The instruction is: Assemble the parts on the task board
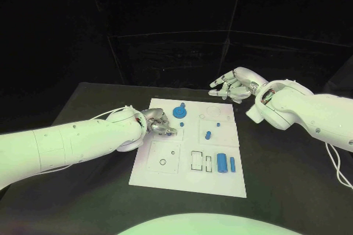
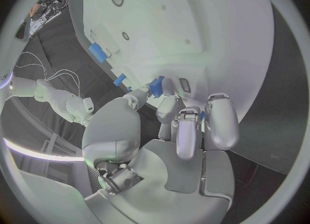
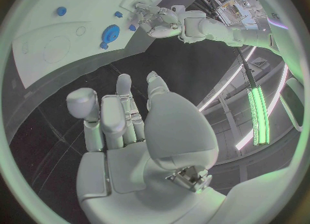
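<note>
Left hand pinching a small part down at the task board; right hand idle beyond its far corner.

The black worktop [image 1: 96,100] carries the white task board [image 1: 166,176] square in front of the robot, within reach of both arms. The left hand [image 1: 156,124] sits low over the board's left middle, holding a small blue part [image 2: 155,86] at its fingertips, seemingly to seat it in a socket there; the hand covers the spot, so the seating cannot be judged. The right hand [image 1: 235,84] hovers off the board's far right corner, fingers loosely curled and holding nothing, probably kept clear. Further out lie the blue gear [image 1: 180,112], two blue cylinders [image 1: 222,163] near the front, and a small blue peg [image 1: 208,134], none blocking the left hand.
</note>
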